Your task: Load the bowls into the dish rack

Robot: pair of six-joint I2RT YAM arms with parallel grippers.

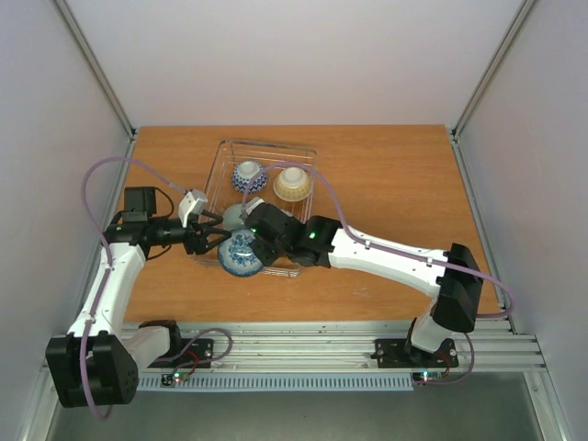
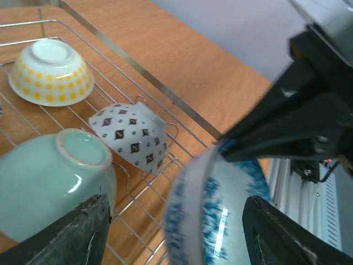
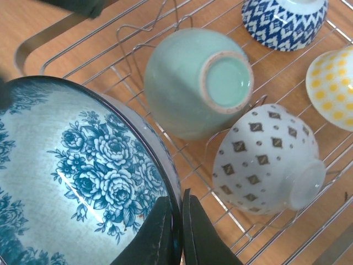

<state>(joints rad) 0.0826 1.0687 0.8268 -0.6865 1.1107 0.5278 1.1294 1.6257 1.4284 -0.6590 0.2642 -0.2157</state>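
Grips the blue floral bowl (image 3: 83, 165) by its rim with the right gripper (image 3: 177, 215), fingers pinched on either face of the wall, probably to stand it on edge for slotting among the prongs. Holds it at the near left corner of the dish rack (image 1: 271, 144); cannot tell whether resting or hanging. Poses the left gripper (image 2: 175, 204) just beside, spread wide and empty, likely to steady. Beyond, finds four loaded upside down for draining: mint green bowl (image 3: 187, 83), white diamond-dotted bowl (image 3: 265, 160), then blue-and-white bowl (image 3: 284, 22) and yellow-dotted bowl (image 3: 333, 88) farthest.
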